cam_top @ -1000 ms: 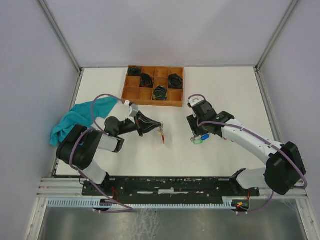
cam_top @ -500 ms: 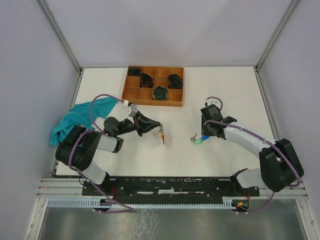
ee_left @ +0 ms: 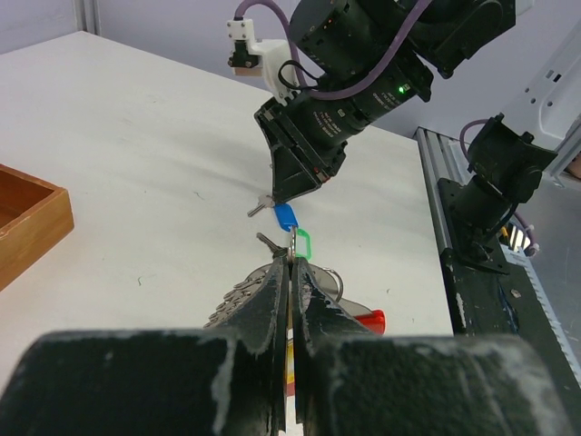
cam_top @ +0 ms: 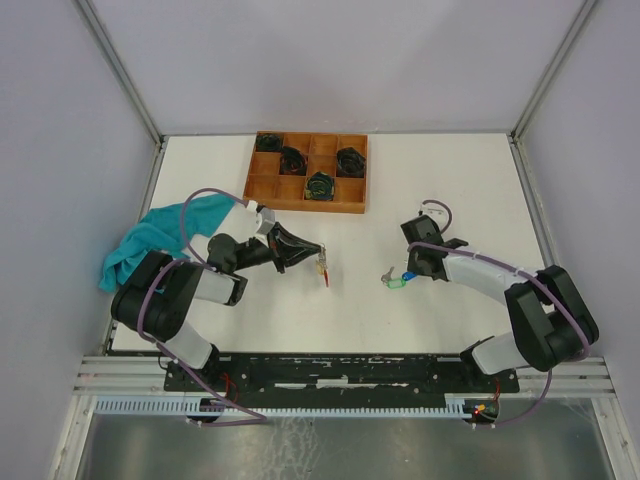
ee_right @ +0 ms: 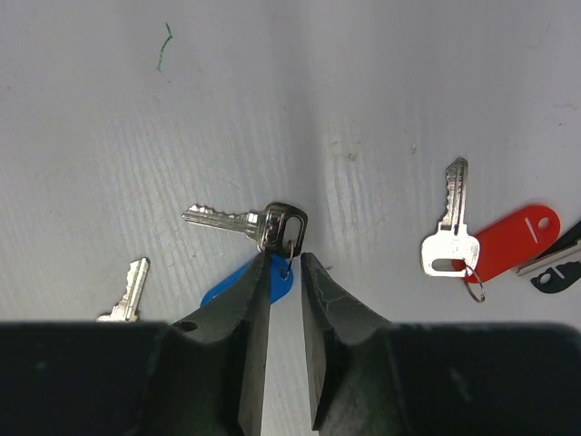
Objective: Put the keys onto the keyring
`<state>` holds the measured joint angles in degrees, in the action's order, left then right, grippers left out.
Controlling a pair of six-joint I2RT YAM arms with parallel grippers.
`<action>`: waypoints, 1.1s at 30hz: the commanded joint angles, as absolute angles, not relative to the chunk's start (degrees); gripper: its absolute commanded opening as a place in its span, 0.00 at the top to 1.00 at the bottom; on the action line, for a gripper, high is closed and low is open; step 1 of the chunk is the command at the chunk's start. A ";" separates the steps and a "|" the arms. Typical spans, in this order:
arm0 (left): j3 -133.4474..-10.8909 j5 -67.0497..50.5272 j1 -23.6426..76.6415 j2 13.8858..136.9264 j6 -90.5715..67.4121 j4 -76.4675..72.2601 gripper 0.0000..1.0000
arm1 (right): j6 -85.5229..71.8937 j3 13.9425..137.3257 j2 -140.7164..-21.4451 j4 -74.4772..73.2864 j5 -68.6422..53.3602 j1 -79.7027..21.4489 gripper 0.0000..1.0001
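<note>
My left gripper [cam_top: 320,253] is shut on the keyring [ee_left: 292,247], high over the table. A silver key [ee_left: 231,300] and a red tag [ee_left: 368,318] hang from the ring. My right gripper [cam_top: 408,272] points down at the table, and its jaws [ee_right: 286,259] stand a narrow gap apart around the small ring of a silver key [ee_right: 241,221] with a blue tag [ee_right: 277,280]. A green-tagged key [ee_left: 304,243] lies beside it. Another key tip [ee_right: 127,291] shows at lower left. The red-tagged key [ee_right: 451,238] lies to the right.
A wooden compartment tray [cam_top: 262,190] with black coiled bundles [cam_top: 320,185] stands at the back. A teal cloth [cam_top: 150,240] lies at the left, beside the left arm. The tray's corner [ee_left: 27,218] shows in the left wrist view.
My right gripper has drawn back to the right and now stands over the blue-tagged key. The left gripper and its keyring have not moved.
</note>
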<state>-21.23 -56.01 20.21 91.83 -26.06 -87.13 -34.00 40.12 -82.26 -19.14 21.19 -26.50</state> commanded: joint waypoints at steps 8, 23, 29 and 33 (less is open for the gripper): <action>-22.10 -57.22 19.93 92.46 -28.42 -93.76 0.97 | -32.69 41.10 -79.88 -19.99 23.67 -26.17 0.99; -22.01 -57.18 18.82 89.68 -24.79 -88.11 0.97 | -19.71 59.56 -77.78 -47.92 10.17 -31.67 0.99; -21.54 -56.14 18.66 87.41 -22.32 -84.76 0.97 | -18.64 65.73 -82.21 -57.63 6.96 -40.06 0.99; -21.17 -55.53 18.39 86.59 -21.43 -83.43 0.97 | -19.79 66.45 -84.28 -61.56 4.85 -44.80 0.99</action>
<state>-21.23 -56.84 18.96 88.82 -25.12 -82.91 -19.92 64.18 -82.67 -53.56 7.55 -41.30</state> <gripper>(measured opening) 0.043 0.011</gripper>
